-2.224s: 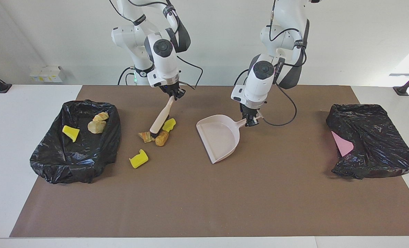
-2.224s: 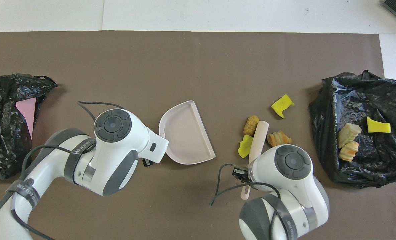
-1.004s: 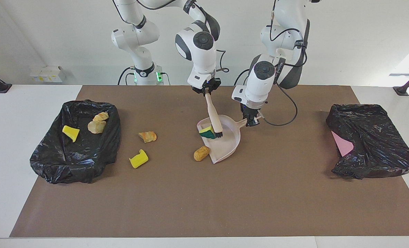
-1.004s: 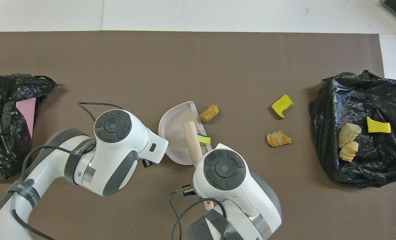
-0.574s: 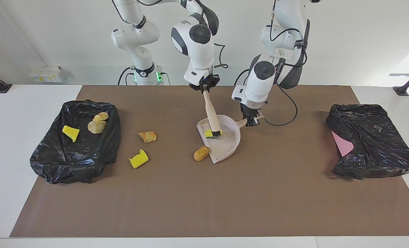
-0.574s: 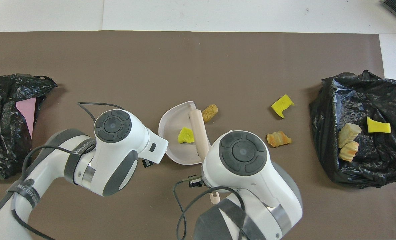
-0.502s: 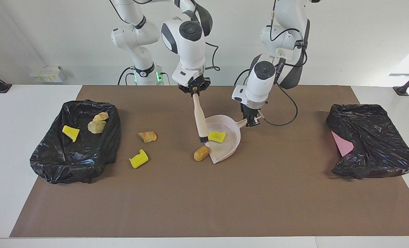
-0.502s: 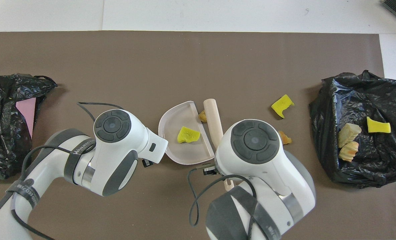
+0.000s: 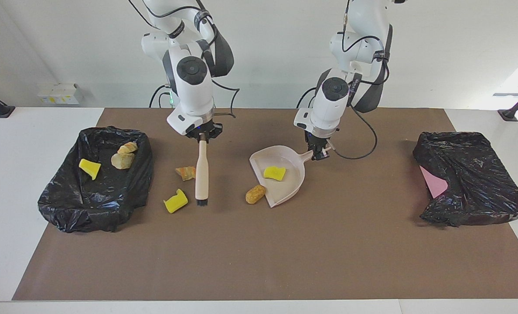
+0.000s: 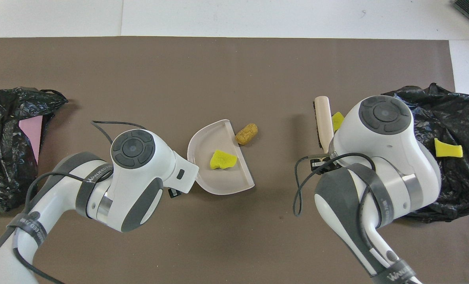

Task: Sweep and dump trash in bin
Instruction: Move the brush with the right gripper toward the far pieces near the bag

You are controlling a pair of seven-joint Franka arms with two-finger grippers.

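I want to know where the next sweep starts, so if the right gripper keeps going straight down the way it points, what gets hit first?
The right gripper points down, shut on the brush. The bristles would meet the brown mat first, just beside the yellow chunk; they are lifted well clear of the mat now, though the gap is hard to judge.

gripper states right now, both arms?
Left gripper: shut on the dustpan handle.
Right gripper: shut on the brush handle, brush hanging over the mat beside two scraps.
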